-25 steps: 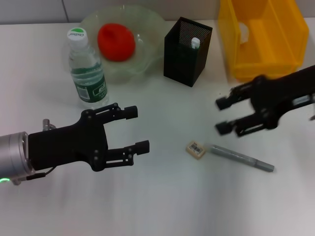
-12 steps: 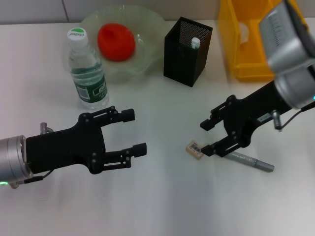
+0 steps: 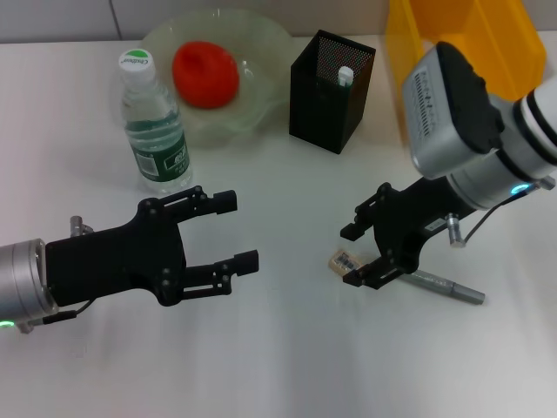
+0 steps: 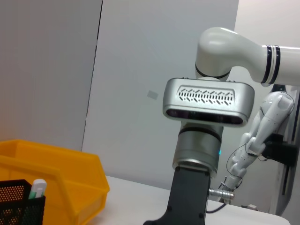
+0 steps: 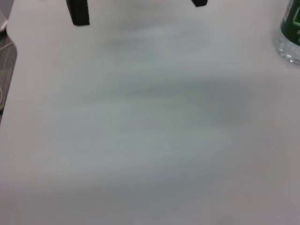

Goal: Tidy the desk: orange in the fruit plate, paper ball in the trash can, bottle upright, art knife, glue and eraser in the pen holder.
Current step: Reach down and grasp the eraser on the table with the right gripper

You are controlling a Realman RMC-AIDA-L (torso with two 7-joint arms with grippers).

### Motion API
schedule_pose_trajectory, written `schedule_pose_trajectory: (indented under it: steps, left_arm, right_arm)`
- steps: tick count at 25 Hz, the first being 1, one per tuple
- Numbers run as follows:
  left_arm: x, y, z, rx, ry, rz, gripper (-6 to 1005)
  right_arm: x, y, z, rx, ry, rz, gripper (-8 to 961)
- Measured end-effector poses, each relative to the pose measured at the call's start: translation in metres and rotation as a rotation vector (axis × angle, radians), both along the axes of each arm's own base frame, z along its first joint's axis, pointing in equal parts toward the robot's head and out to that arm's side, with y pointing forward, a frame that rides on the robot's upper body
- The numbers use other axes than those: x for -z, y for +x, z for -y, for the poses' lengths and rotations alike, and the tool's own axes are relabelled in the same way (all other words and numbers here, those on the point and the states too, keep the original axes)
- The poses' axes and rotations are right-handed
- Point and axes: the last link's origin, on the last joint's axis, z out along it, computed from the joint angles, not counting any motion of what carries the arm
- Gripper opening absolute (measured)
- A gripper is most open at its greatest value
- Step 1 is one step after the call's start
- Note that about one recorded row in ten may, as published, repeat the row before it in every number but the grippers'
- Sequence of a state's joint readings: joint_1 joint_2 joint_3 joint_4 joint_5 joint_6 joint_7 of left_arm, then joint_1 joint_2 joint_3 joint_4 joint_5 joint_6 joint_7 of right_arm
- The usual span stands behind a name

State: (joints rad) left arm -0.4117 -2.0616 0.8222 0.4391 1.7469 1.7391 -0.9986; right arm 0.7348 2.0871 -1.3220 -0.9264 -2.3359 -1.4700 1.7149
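My right gripper (image 3: 351, 255) is open and low over the table, with its fingertips on either side of the small beige eraser (image 3: 342, 261). The grey art knife (image 3: 446, 286) lies just right of it, partly under the gripper. The black mesh pen holder (image 3: 331, 83) holds the white-capped glue (image 3: 345, 76). The orange (image 3: 205, 74) lies in the glass fruit plate (image 3: 265, 48). The bottle (image 3: 153, 122) stands upright. My left gripper (image 3: 237, 231) is open and empty, hovering front left. The paper ball is hidden.
The yellow bin (image 3: 470, 35) stands at the back right, partly behind my right arm. The left wrist view shows the bin (image 4: 51, 173), the pen holder (image 4: 18, 206) and my right arm (image 4: 206, 101). The right wrist view shows bare table and the bottle's base (image 5: 290, 33).
My right gripper has moved left and down from near the yellow bin to the eraser, and now straddles it. The left arm has barely moved.
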Motion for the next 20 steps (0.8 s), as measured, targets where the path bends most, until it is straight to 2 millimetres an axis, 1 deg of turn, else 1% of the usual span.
schedule_pose_trajectory:
  steps: [7,20]
  left_arm:
    - [0.000,0.000,0.000,-0.002,0.001,0.001,818]
    - [-0.001,0.000,0.001,0.000,0.001,0.003,818]
  right_arm:
    - [0.019,0.001,0.003,-0.042,0.009,0.048,641]
    - [0.021,0.003,0.000,-0.047,0.048,0.053,620]
